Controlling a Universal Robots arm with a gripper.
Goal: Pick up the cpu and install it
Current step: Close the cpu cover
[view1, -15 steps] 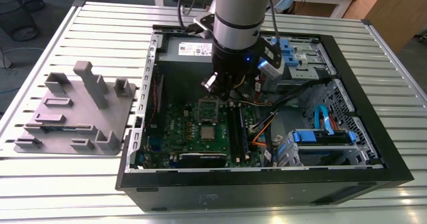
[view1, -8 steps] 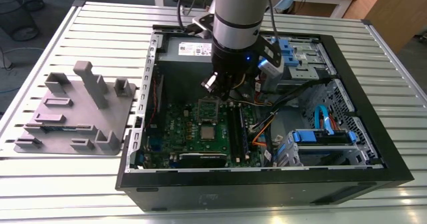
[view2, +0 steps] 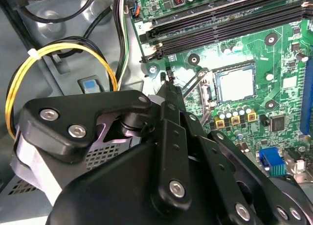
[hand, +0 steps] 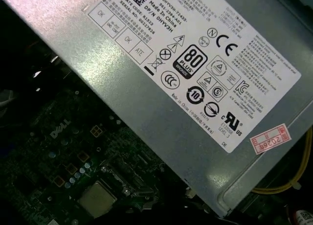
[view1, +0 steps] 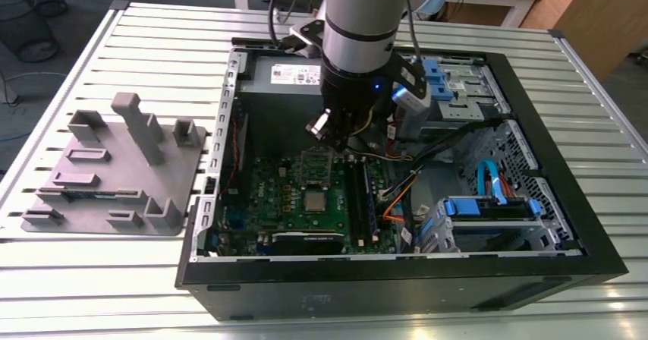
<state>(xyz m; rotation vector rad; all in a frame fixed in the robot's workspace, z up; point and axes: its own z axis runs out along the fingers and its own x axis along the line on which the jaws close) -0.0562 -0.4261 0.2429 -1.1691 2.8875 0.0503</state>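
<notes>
The cpu [view1: 316, 201] is a small pale silver square lying flat in its socket on the green motherboard [view1: 268, 196] inside the open computer case. It also shows in both wrist views, as the cpu [view2: 236, 84] and the cpu [hand: 98, 198]. A dark metal socket frame [view1: 316, 162] stands beside it on the power-supply side. My gripper [view1: 329, 131] hangs over that frame, a little short of the chip. In the second wrist view the gripper [view2: 167, 80] has its black fingers drawn together with nothing between them, its tip close to the socket's lever [view2: 195, 83].
The grey power supply [view1: 288, 74] lies just behind the gripper, with yellow and black cables [view2: 63, 51] beside it. Memory slots [view2: 220, 24] run along the socket. Drive cages with blue parts [view1: 486, 207] fill the exterior view's right. A grey fixture plate with blocks [view1: 111, 173] sits outside the case.
</notes>
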